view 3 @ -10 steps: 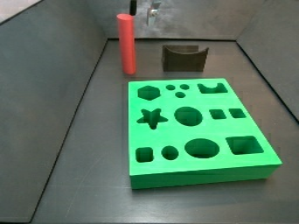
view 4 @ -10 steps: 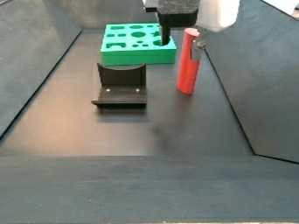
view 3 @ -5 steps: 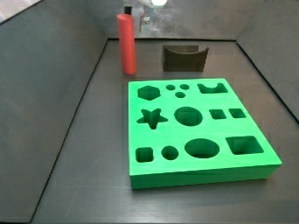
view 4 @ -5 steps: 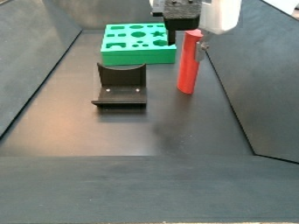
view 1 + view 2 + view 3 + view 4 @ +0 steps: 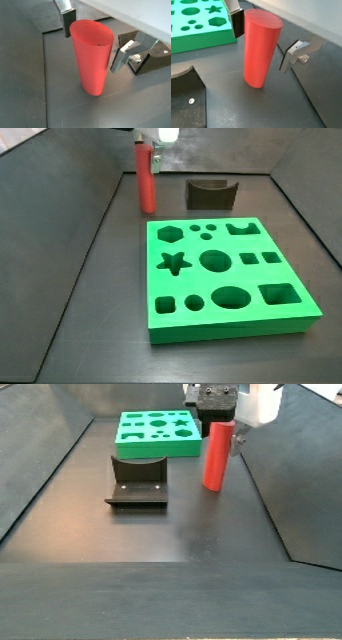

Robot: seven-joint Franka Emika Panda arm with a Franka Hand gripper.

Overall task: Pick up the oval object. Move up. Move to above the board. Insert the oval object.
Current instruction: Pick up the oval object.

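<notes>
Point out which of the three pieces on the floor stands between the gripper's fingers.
The oval object: the upright red peg, with the gripper straddling its top, jaws not yet touching. The green board and the dark fixture sit apart from it.

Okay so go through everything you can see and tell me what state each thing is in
Oval object: upright on the floor, not lifted, not inserted.
Claw: open, one finger on each side of the oval object's top, gaps visible in both wrist views.
Board: flat on the floor, all holes empty.
Fixture: on the floor, holding nothing.
</notes>
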